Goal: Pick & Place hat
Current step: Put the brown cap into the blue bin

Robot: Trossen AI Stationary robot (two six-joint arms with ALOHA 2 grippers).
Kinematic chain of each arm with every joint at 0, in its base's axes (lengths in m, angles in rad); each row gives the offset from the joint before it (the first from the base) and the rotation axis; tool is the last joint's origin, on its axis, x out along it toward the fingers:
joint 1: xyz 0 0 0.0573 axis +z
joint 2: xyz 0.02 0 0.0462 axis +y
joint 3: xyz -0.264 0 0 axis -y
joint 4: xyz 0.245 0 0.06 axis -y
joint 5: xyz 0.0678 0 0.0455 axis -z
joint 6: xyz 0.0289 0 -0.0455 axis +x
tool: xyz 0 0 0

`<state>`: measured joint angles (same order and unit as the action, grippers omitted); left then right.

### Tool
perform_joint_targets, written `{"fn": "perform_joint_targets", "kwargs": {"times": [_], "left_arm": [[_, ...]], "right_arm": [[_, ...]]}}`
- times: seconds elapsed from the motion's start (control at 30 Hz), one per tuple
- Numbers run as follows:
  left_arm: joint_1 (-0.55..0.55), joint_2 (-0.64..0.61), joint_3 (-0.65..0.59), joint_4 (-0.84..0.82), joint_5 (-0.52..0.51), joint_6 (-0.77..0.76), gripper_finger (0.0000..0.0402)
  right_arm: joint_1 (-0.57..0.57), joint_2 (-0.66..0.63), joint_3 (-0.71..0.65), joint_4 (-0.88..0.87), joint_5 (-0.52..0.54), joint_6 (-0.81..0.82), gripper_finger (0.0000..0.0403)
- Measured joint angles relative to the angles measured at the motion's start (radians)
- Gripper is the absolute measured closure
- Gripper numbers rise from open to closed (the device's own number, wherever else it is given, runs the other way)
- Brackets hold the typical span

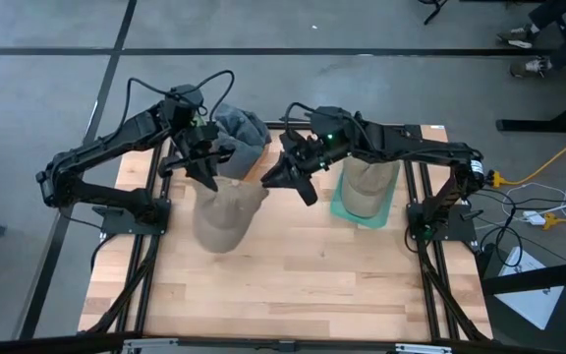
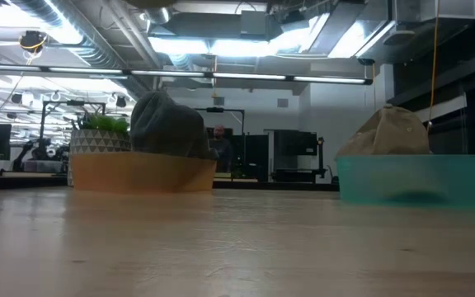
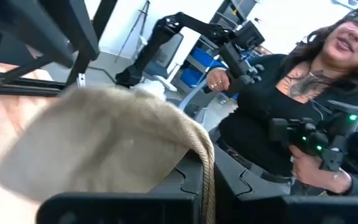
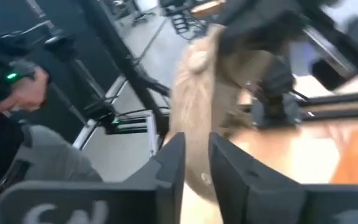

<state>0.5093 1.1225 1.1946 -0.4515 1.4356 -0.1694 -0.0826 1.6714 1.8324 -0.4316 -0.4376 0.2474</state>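
Note:
A tan hat (image 1: 226, 211) hangs between my two grippers above the table's middle. The low view does not show it. My left gripper (image 1: 207, 169) is shut on its far left edge. My right gripper (image 1: 275, 177) is slightly open at its far right edge. The hat fills the left wrist view (image 3: 98, 143) and shows in the right wrist view (image 4: 197, 81). A grey hat (image 1: 244, 128) lies in an orange tray (image 2: 138, 173) at the far side. A second tan hat (image 1: 367, 182) sits in a teal tray (image 2: 415, 181) on the right. My left gripper pinches the tan hat's rim (image 3: 205, 163) between its two fingers, coming from the far left and pointing almost level. The hat hangs below and beyond the fingers, clear of the table. My right gripper is slightly open at the hat's right edge (image 4: 194, 124), coming from the table's right and slanting down. The hat hangs clear of the table, its crown away from the fingers.
A person in black stands beyond the table (image 3: 303, 93), holding controllers. The near half of the wooden table (image 1: 293, 285) lies bare in front of the hat. Cables and stands lie on the floor at the right (image 1: 548, 197).

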Motion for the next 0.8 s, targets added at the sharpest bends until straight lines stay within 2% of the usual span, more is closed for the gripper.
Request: {"fn": "perform_joint_targets", "kwargs": {"times": [0.2,0.4,0.63,0.73,0.8], "left_arm": [[0.027,0.000,0.000,0.001,-0.057,-0.001,0.0393],[0.045,0.000,0.000,0.003,-0.245,0.001,0.0397],[0.045,0.001,0.000,0.007,-0.415,0.024,0.0391],[0.045,0.001,0.000,0.007,-0.527,0.035,0.0394],[0.045,0.001,0.000,0.009,-0.595,0.063,0.0397]], "right_arm": [[-0.001,0.000,0.000,-0.005,0.077,0.005,0.0258],[0.009,0.000,0.000,0.016,0.195,-0.061,0.0201],[0.045,0.002,0.000,0.006,0.511,-0.229,0.0192],[0.057,0.002,0.000,0.007,0.689,-0.248,0.0197],[0.057,0.002,0.000,0.007,0.771,-0.228,0.0200]]}}
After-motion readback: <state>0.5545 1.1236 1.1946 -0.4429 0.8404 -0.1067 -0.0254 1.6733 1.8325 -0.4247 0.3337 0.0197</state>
